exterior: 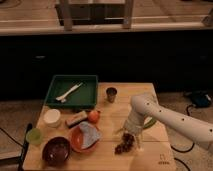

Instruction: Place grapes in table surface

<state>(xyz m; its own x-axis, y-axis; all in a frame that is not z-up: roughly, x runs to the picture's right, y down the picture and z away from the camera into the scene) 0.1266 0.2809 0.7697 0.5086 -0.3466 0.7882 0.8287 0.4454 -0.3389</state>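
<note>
One camera looks down from above and afar, pincer (131, 140) over table surface (112, 160).
</note>
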